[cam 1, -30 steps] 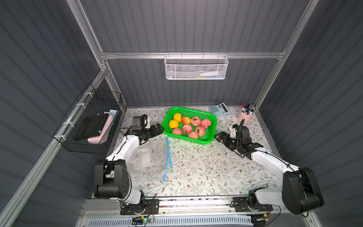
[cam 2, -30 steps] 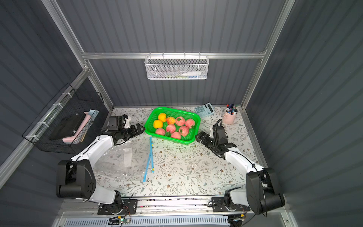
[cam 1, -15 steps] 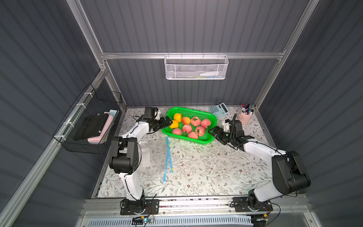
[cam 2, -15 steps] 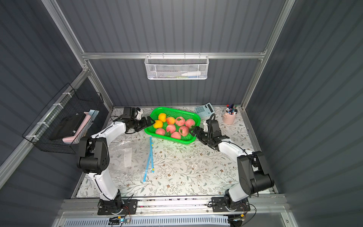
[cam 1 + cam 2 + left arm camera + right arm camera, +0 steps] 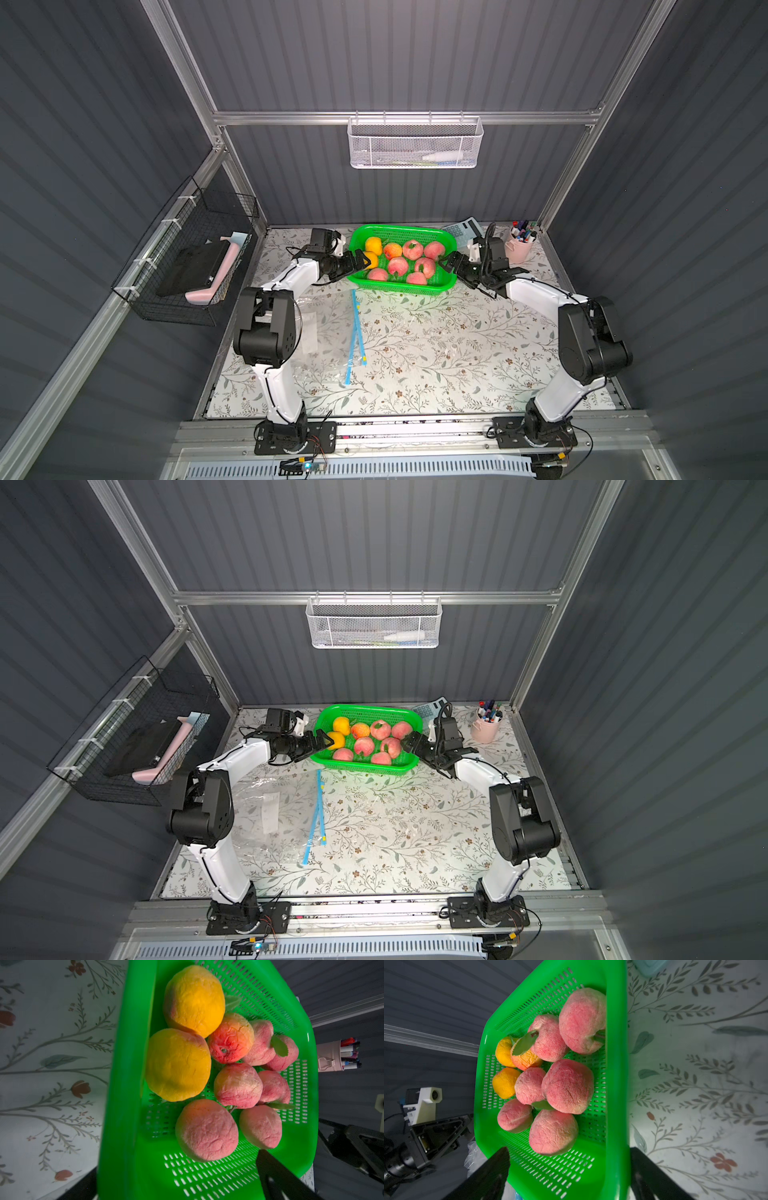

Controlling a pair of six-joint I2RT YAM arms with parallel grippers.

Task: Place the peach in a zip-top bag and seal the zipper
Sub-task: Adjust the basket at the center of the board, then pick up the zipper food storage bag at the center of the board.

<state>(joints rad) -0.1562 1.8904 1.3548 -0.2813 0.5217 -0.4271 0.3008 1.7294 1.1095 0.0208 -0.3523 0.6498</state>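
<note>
Nearest to my bases, the clear zip-top bag [image 5: 320,332] lies flat on the flowered surface [image 5: 436,353], its blue zipper strip [image 5: 356,328] running toward the green basket [image 5: 399,287]. My left elbow hangs above the bag's edge.

Farther on, my arms reach to the basket, one at each short end. My left pincer [image 5: 362,262] is spread wide and holds nothing. Its tips sit at the rim, just beside two yellow fruits [image 5: 178,1064], which lie between it and the pink peaches [image 5: 398,266]. From the left wrist, the basket's end wall fills the gap between my fingers [image 5: 276,1176].

My right pincer [image 5: 448,261] is also wide open and empty, at the opposite rim, with a pink peach [image 5: 553,1132] just past the wall. Whether either pincer touches the plastic I cannot tell. All the peaches are heaped in the basket, touching one another.

Behind the basket lies a calculator [image 5: 463,229], and a pink cup of pens [image 5: 519,249] stands just beyond my right wrist. On the back wall hangs a white mesh bin [image 5: 415,145], and on the left wall a black wire rack [image 5: 187,257].
</note>
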